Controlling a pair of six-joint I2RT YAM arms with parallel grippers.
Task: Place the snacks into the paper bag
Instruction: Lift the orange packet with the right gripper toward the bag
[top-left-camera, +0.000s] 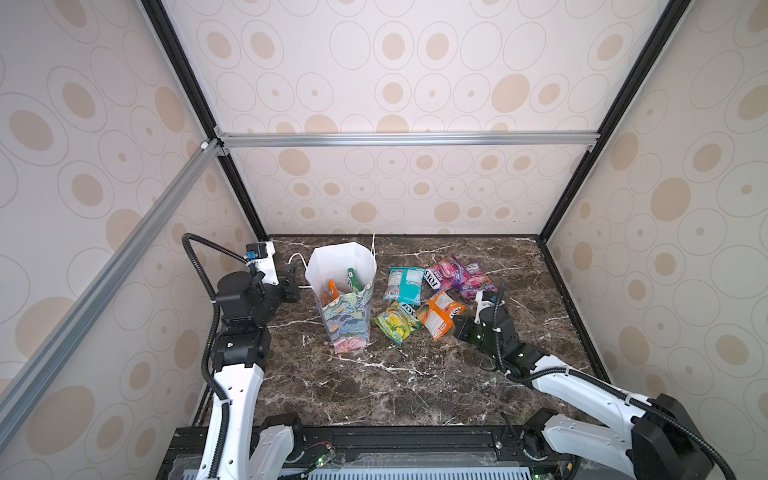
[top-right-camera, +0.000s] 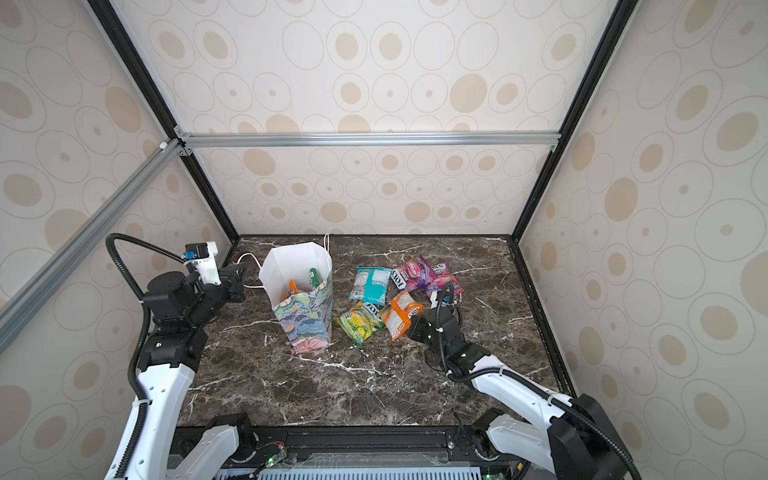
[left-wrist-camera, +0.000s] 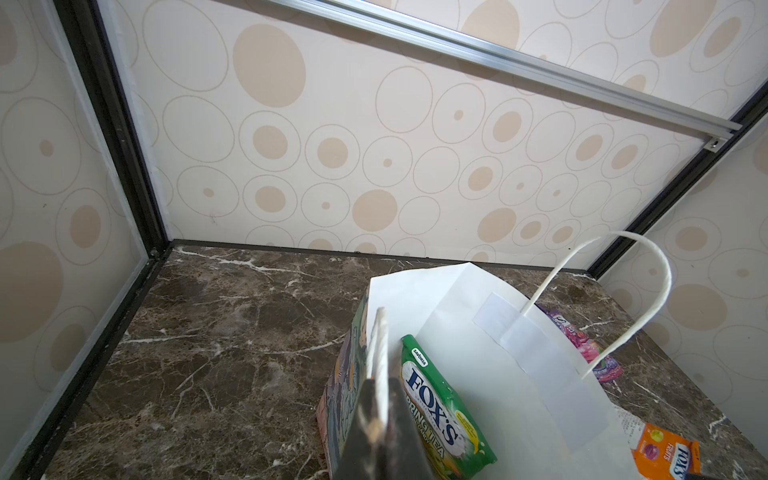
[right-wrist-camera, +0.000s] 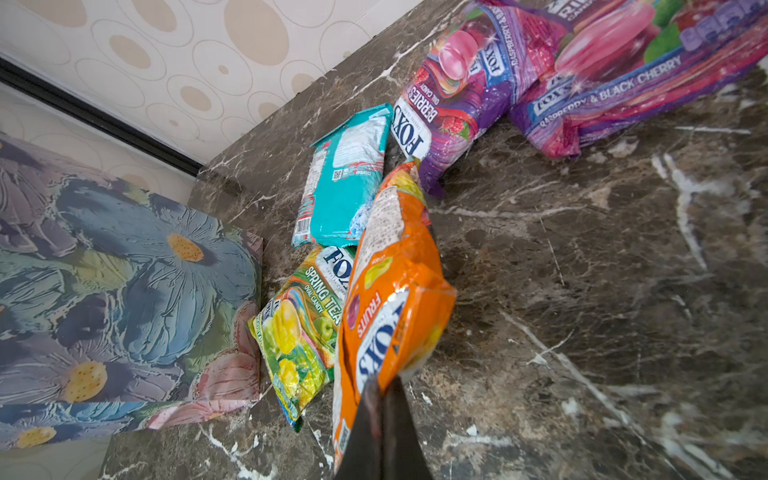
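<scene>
looking at both top views first: the right end effector (top-left-camera: 457, 327) is gripping the near corner of the orange packet (top-left-camera: 438, 318), which is lying on the surface (top-left-camera: 415, 386) to the right of the paper bag (top-left-camera: 349, 322). the bag is standing upright with its mouth open, off to the robot's left of that grip, and the green-yellow packet (top-left-camera: 397, 322) is sitting between the two. the left end effector (top-left-camera: 298, 281) is pinching the bag's left handle, so the right arm is clearly the one sitting nearer the loose snacks.

left wrist view: the left end effector (left-wrist-camera: 380, 432) is clenching the bag's rope handle, holding the mouth open i'm guessing. a green packet (left-wrist-camera: 440, 407) is already standing inside, against the white lining of the paper bag (left-wrist-camera: 519, 365).

right wrist view: the right end effector (right-wrist-camera: 382, 415) is clamping the orange packet (right-wrist-camera: 390, 299) by one corner, and the packet's long axis is running straight out ahead of the fingers. the bag's floral wall (right-wrist-camera: 124, 270) is rising just left of the green-yellow packet (right-wrist-camera: 299, 324), with the teal packet (right-wrist-camera: 345, 178) and the purple packets (right-wrist-camera: 457, 95) lying further out. can't tell if the orange one is leaving the surface yet.

i'm thinking the coming move is calling for a lift above the rim, then a sweep to the robot's left over the green-yellow one, letting the packet hang long-axis-down.
</scene>
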